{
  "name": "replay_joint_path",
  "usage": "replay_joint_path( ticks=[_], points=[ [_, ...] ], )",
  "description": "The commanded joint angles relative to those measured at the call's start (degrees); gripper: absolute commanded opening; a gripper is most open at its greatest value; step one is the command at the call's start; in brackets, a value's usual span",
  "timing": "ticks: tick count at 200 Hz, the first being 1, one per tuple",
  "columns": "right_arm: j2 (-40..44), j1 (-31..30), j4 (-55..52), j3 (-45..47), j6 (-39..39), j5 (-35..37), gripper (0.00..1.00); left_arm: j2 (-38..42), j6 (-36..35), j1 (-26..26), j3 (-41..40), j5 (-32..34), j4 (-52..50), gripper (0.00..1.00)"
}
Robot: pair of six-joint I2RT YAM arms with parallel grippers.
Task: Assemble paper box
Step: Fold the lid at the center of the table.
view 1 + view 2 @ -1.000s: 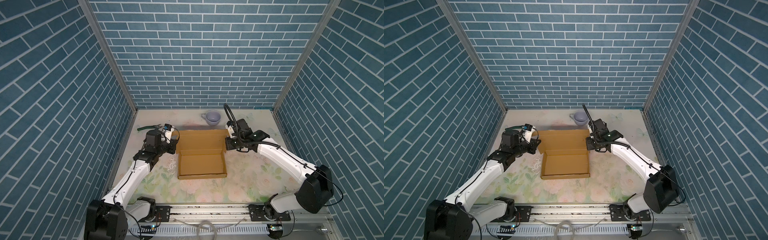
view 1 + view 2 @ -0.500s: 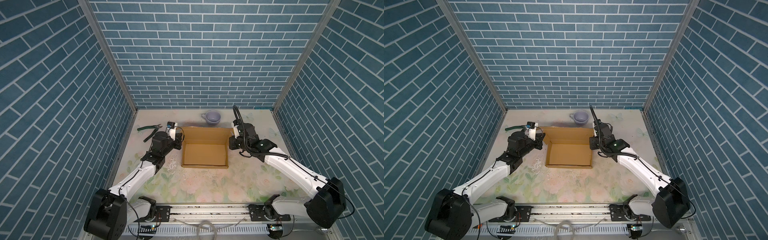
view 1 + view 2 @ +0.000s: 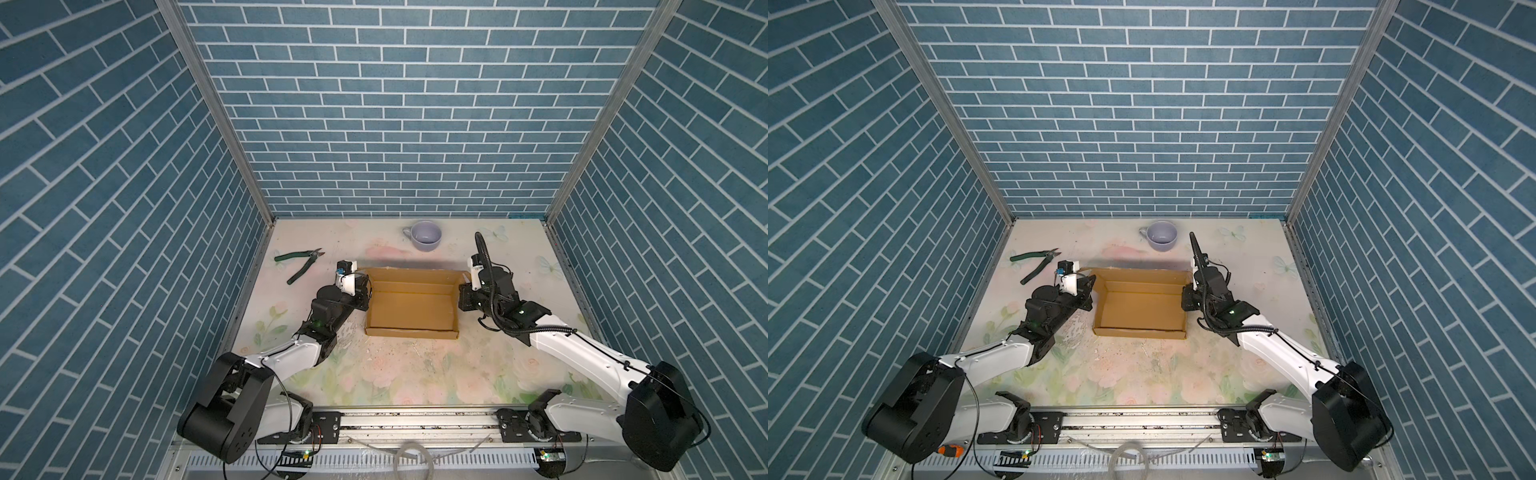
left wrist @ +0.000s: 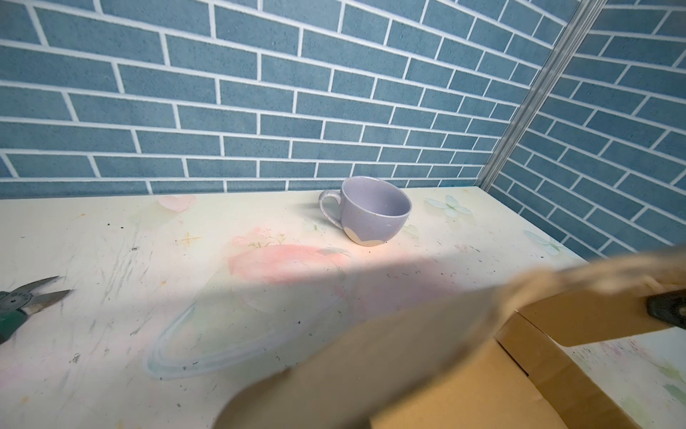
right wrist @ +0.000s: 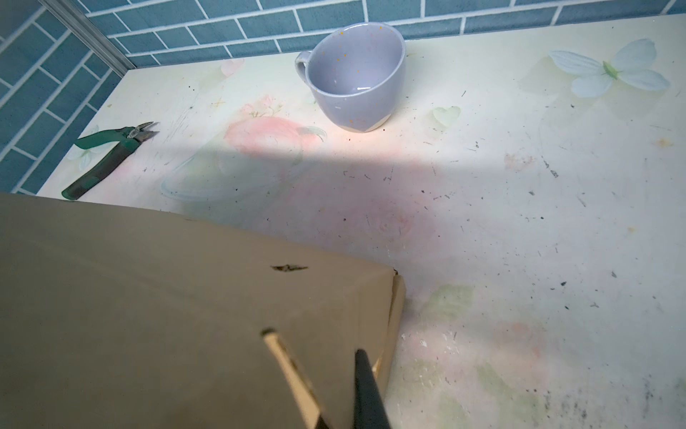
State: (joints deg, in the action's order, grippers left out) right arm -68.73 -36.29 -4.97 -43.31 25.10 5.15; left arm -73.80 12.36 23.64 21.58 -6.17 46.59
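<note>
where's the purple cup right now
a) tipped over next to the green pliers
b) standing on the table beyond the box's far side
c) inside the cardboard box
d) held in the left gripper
b: in both top views the cup stands upright on the table beyond the far side of the paper box, clear of it and with nothing holding it.

Paper box (image 3: 411, 307) (image 3: 1140, 305): plain brown corrugated cardbd, shallow rect. tray, open top, side walls up, rear flap raised approx. upright. Base flat on worktop (image 3: 415, 374), approx. centre.
</note>
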Motion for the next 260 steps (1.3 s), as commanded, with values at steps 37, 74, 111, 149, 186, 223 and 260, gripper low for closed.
replay_joint_path(
  ticks=[37,74,111,149,186,223,260],
  points=[
    [3.0,-0.4,0.2,-4.9,6.4,-1.9,0.00,-1.7,1.8,1.2,-5.6,0.7,4.0,0.00],
    [0.7,-0.4,-0.7,-7.5,6.5,-1.9,0.00,-1.0,5.1,1.7,-2.1,-1.8,0.0,0.00],
    [1.3,-0.4,2.5,-0.4,6.7,-0.8,0.00,1.6,3.4,4.3,1.1,-0.9,-7.9,0.00],
    [2.5,-0.2,3.7,4.6,5.2,0.5,0.00,1.0,4.8,4.3,0.5,-1.4,-7.6,0.00],
    [3.2,-0.1,6.2,8.8,5.5,0.0,0.00,0.7,4.5,6.4,1.1,-1.0,-10.5,0.00],
    [4.0,-0.1,7.8,11.8,5.7,-0.1,0.00,1.3,3.6,6.4,-3.5,1.9,-10.2,0.00],
    [3.9,-0.1,7.3,12.4,4.8,-0.2,0.00,-0.4,5.8,6.7,-3.8,0.6,-8.7,0.00]
  ],
)
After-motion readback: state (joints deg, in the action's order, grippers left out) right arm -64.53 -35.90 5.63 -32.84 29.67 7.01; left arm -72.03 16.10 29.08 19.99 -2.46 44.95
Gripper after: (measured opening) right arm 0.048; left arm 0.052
